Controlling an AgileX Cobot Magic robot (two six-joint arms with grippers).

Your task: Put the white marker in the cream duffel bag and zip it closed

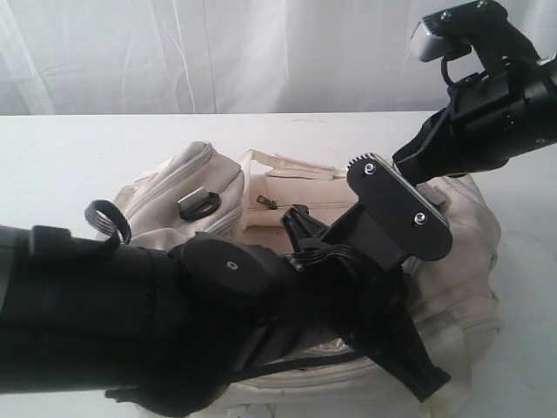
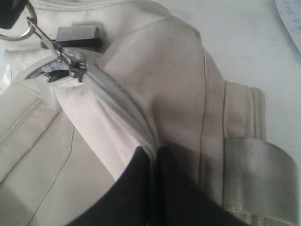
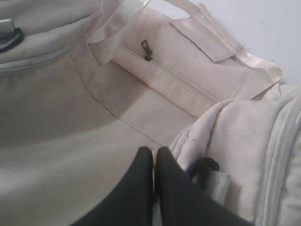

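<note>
Matt cloth cream duffel bag (glossy straps)

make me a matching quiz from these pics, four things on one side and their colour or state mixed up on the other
Things:
1. table
2. zip slider
3. webbing strap
4. right pincer

Descriptions:
a. shiny and woven
b. black, closed
c. plain white
d. silver metal

Pairs: 1-c, 2-d, 3-a, 4-b
</note>
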